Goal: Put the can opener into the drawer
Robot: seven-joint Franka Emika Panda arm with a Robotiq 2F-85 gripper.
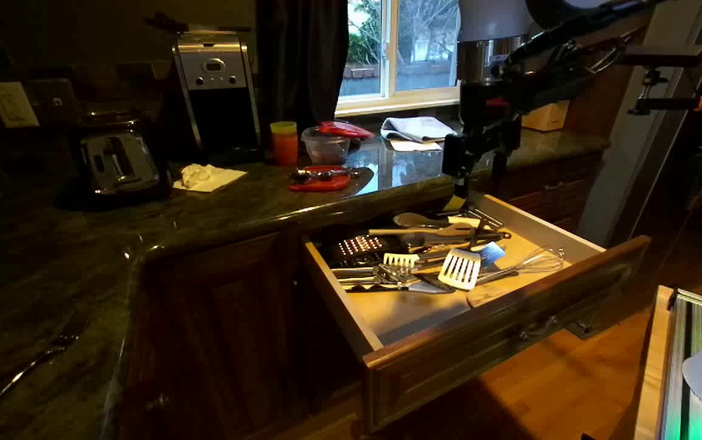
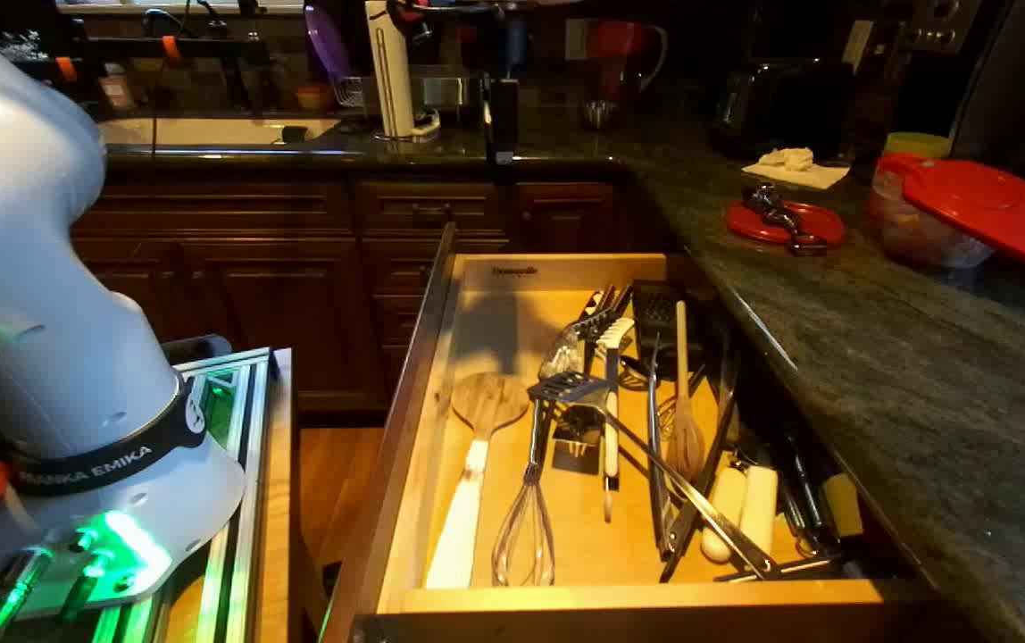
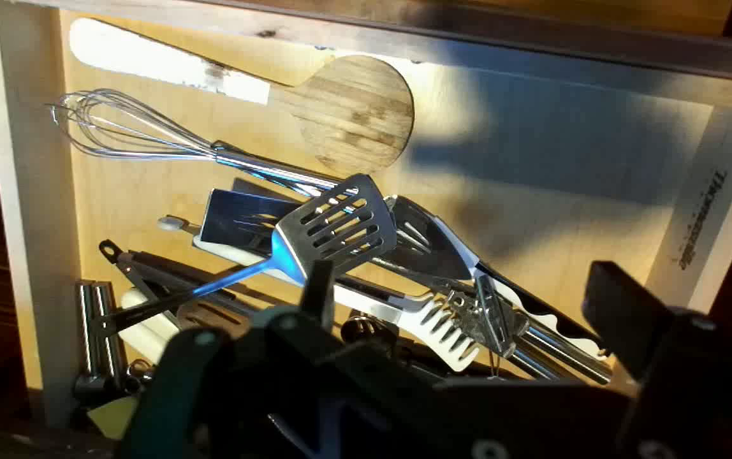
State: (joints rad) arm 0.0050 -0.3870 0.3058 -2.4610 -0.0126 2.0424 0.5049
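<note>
The brown wooden drawer (image 1: pixel 436 373) stands open in both exterior views (image 2: pixel 566 271) and fills the wrist view (image 3: pixel 31 191). It holds many utensils. A metal can opener (image 3: pixel 495 319) with a crank and two shiny handles lies in the drawer among them. It also shows in an exterior view (image 1: pixel 389 274). My gripper (image 3: pixel 468 306) is open, with its dark fingers wide apart and nothing between them. The gripper (image 1: pixel 479 177) is raised above the drawer, and in the wrist view the can opener appears between the fingers. The ends of the handles are partly hidden by the gripper.
In the drawer lie a slotted turner (image 3: pixel 347 223), a whisk (image 2: pixel 526 527) and a wooden paddle (image 2: pixel 490 402). On the counter (image 2: pixel 896 339), a metal tool (image 2: pixel 776 210) lies on a red plate (image 2: pixel 820 223) beside a red-lidded container (image 2: pixel 932 223). The tool's kind is unclear.
</note>
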